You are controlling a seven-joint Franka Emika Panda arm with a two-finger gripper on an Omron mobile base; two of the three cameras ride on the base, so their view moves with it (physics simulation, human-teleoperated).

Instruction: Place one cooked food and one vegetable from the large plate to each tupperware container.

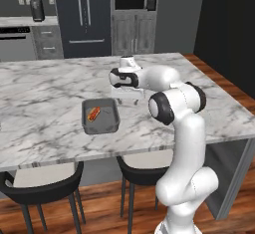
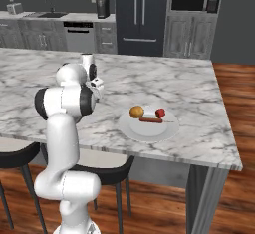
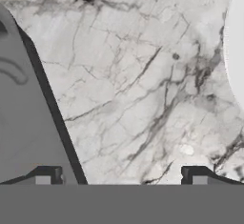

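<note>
Item: my gripper, standing wide open and holding nothing, hovering over counter between dark tub, carrying one sausage, and plate, awaiting vegetable.

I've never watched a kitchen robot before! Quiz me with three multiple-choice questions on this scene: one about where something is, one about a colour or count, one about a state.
1. Where does the hot dog lie?
A. in the dark grey tub
B. on the bare counter
C. on a stool

2. How many food items sit on the large plate?
A. one
B. three
C. six

3. How do the jaws of the gripper stand?
A. shut on a tomato
B. open, holding nothing
C. shut on the tub

Answers:
1 A: it rests on the tub's floor in the left base view.
2 B: a golden-brown lump, a sausage and a red piece show.
3 B: the hand view shows marble between the spread tips.
</note>
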